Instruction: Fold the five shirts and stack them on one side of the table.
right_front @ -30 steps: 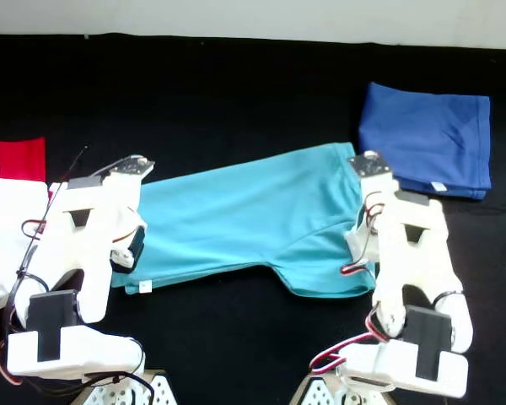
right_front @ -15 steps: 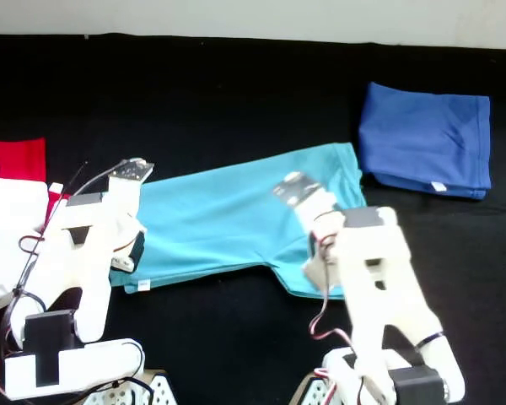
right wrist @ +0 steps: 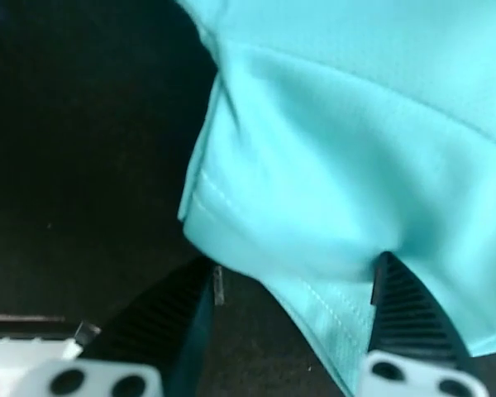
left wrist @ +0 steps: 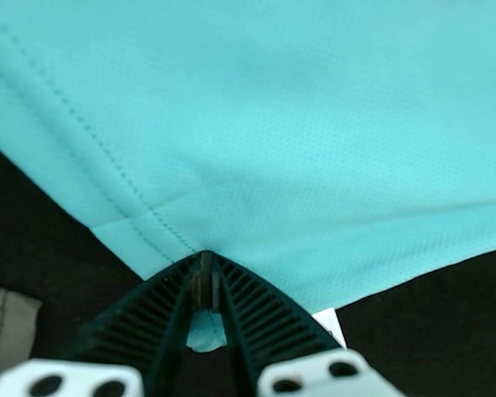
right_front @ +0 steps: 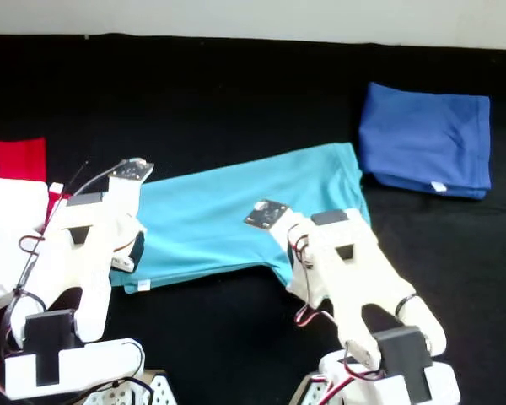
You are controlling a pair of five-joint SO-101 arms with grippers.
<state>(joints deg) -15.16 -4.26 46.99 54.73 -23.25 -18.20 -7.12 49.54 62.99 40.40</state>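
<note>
Pinching teal shirt [right_front: 223,215] hem mid-table with our left gripper [left wrist: 205,285] | right gripper [right wrist: 298,269] spread wide over its bunched edge | risk: we close on one layer, fold skews

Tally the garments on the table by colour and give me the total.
Teal shirt, spread out: 1
Blue shirt, folded: 1
Red garment, at the table's edge: 1
White garment, lying partly over the red one: 1
Total: 4
</note>
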